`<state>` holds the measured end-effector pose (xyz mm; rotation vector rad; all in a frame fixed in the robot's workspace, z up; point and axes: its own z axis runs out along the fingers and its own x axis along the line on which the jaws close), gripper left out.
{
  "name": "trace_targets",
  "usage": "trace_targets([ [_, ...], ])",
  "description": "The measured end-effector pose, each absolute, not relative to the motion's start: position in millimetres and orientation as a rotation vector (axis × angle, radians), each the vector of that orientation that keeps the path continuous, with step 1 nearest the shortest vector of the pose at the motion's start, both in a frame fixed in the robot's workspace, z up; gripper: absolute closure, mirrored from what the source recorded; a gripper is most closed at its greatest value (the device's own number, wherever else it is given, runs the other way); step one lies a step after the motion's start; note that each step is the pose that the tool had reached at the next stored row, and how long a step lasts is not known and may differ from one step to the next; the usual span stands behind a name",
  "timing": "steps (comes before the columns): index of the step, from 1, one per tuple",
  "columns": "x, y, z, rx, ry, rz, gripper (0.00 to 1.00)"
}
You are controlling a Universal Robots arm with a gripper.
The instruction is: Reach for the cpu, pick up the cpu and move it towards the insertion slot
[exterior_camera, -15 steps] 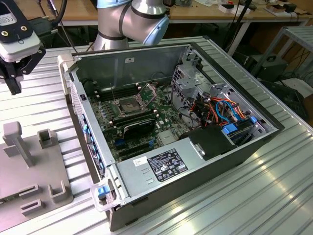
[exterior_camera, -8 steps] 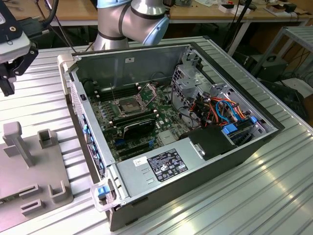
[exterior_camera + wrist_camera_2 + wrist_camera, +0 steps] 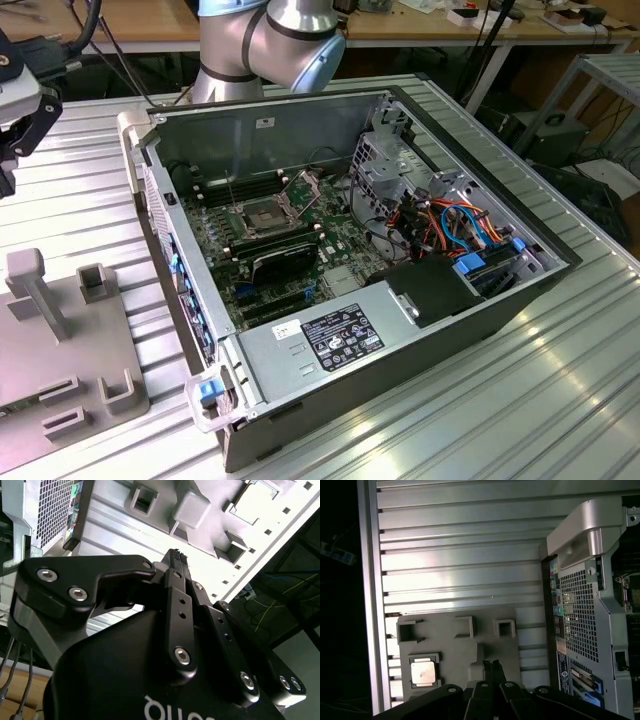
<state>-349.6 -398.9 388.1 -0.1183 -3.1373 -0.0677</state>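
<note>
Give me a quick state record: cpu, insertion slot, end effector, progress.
cpu: sits in a recess of the gray fixture, untouched
insertion slot: on the board inside the open computer case
end effector: shut, holding nothing, over the gray fixture, apart from the cpu
progress: cpu not yet picked up

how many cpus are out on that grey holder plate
1. The cpu lies in a square recess near one corner of the grey holder plate, beside the computer case. Part of the plate is hidden behind the gripper.
</note>
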Motion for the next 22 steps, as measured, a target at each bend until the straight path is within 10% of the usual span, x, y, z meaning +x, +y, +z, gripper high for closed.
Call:
trace_targets([
  [22,-385,-400,388,-0.118,-3.137,-0.068,0.89],
])
